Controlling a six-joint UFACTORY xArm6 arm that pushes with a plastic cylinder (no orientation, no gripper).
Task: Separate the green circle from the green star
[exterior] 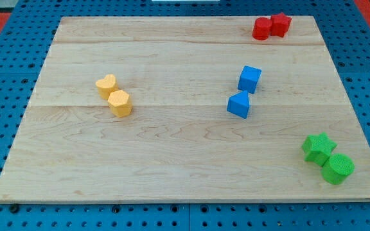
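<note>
The green star [318,147] lies near the view's bottom right corner of the wooden board [172,154]. The green circle [337,169] sits just below and to the right of the star, touching it, close to the board's right edge. My tip and the rod do not show in this view.
A red circle [261,29] and a red star [279,24] touch at the view's top right. A blue cube [250,79] stands above a blue triangular block [239,104] right of centre. A yellow heart [106,85] and a yellow hexagon [119,102] touch at left of centre.
</note>
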